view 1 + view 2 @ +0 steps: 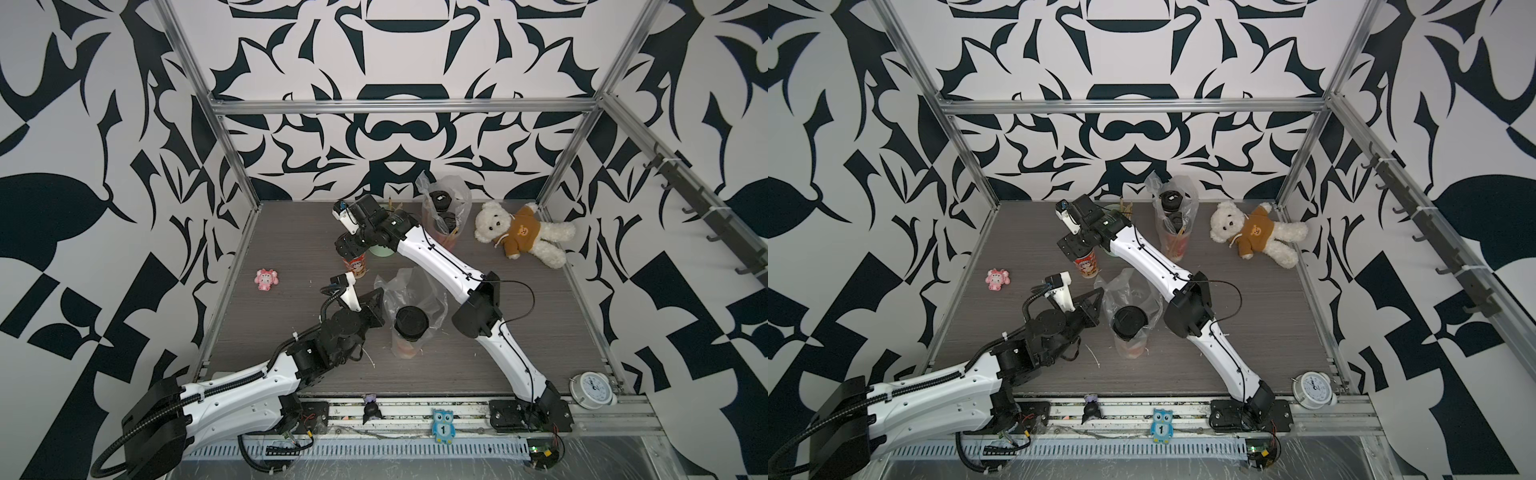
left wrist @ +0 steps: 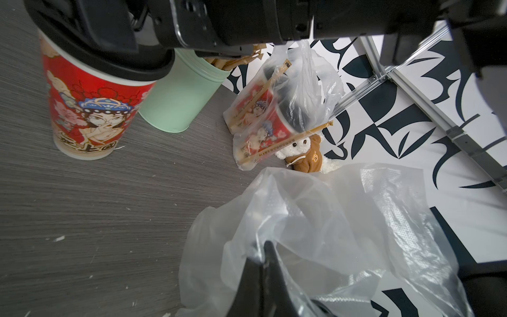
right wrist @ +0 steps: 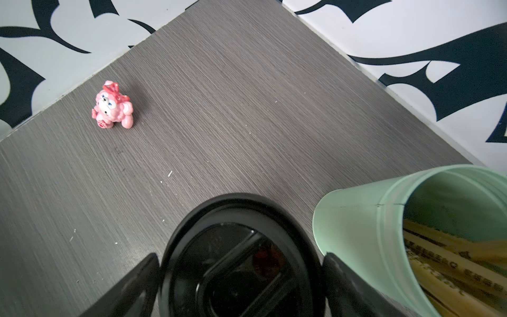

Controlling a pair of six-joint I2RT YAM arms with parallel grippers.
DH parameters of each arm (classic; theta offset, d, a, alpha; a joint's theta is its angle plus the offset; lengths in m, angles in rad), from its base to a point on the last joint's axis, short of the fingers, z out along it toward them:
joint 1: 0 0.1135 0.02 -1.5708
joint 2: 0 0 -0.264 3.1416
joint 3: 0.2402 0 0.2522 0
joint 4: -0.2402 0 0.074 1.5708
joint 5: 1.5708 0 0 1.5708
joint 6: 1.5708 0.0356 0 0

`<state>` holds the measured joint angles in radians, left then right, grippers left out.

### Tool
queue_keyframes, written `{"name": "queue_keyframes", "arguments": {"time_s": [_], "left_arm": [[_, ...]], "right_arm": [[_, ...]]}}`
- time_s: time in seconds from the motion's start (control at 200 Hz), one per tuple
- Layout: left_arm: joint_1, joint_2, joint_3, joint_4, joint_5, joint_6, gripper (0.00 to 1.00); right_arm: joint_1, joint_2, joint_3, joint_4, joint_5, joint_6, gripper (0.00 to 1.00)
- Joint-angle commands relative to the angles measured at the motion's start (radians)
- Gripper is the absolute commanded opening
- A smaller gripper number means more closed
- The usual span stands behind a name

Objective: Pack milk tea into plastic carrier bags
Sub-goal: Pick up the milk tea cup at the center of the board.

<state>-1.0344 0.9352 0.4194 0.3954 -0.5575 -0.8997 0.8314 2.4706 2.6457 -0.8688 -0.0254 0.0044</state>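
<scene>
Eyeing the red milk tea (image 2: 90, 109) beside the mint-green cup (image 2: 178, 96): black dome lid (image 3: 192, 216), cartoon print. My right gripper (image 3: 241, 258) straddles it, jaws apart; left gripper (image 2: 264, 255) clamps the clear bag (image 2: 343, 214).

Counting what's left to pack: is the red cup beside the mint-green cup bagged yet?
Not bagged. The red paper cup with black dome lid stands bare on the grey table, no plastic around it.
</scene>
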Motion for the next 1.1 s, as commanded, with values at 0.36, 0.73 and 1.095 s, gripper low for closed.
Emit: {"name": "queue_keyframes", "arguments": {"time_s": [0.36, 0.73, 1.095], "left_arm": [[0.000, -0.023, 0.015, -0.021, -0.018, 0.007, 0.00], [0.001, -0.031, 0.014, -0.026, -0.023, 0.007, 0.00], [0.000, -0.048, 0.003, -0.032, -0.026, 0.002, 0.00]], "right_arm": [[0.002, -0.015, 0.011, 0.018, 0.059, -0.020, 0.95], [-0.012, 0.002, 0.009, 0.026, 0.044, 0.009, 0.79], [-0.013, -0.053, 0.003, 0.047, 0.059, 0.007, 0.77]]}}
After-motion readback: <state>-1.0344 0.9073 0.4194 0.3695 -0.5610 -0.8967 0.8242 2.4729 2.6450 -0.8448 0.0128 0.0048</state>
